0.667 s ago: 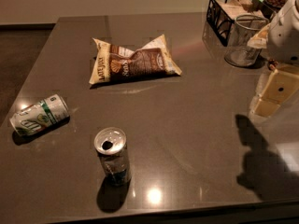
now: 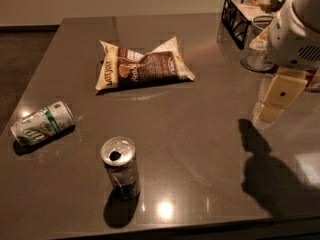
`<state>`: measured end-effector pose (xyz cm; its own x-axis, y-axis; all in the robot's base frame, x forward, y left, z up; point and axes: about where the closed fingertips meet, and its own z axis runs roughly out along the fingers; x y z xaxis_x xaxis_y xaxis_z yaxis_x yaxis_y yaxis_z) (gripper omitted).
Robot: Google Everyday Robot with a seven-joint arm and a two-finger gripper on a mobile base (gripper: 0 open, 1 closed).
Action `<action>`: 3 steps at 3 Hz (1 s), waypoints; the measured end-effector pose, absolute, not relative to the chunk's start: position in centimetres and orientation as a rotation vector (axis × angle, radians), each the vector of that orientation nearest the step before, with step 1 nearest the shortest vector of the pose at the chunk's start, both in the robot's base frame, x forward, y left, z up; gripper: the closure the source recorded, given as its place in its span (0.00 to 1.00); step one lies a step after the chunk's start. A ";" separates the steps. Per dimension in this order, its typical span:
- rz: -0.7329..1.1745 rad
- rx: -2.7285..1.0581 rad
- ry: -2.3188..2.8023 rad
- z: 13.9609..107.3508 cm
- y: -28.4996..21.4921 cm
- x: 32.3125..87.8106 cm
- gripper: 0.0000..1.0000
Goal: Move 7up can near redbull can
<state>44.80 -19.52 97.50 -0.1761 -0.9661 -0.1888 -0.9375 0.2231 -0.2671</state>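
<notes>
The 7up can (image 2: 42,124), white with a green band, lies on its side near the table's left edge. The redbull can (image 2: 120,167), slim and dark with a shiny silver top, stands upright near the front edge, to the right of the 7up can and apart from it. My gripper (image 2: 278,100) hangs above the table's right side, far from both cans, with nothing in it.
A brown and white snack bag (image 2: 141,65) lies in the middle of the dark table (image 2: 200,149). A black wire basket (image 2: 240,11) and a clear glass (image 2: 257,44) stand at the back right. The table's front edge is close to the redbull can.
The gripper has shifted slightly. The cans and the bag have not moved.
</notes>
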 end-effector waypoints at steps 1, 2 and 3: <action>-0.123 -1.871 2.156 96.0 -15.9 46.7 0.00; -0.099 -1.961 2.117 95.2 -11.7 48.8 0.00; -0.040 -2.049 2.053 94.4 -6.7 50.4 0.00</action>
<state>50.40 -6.71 94.42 0.0125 -0.9886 -0.1502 -0.9821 0.0162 -0.1878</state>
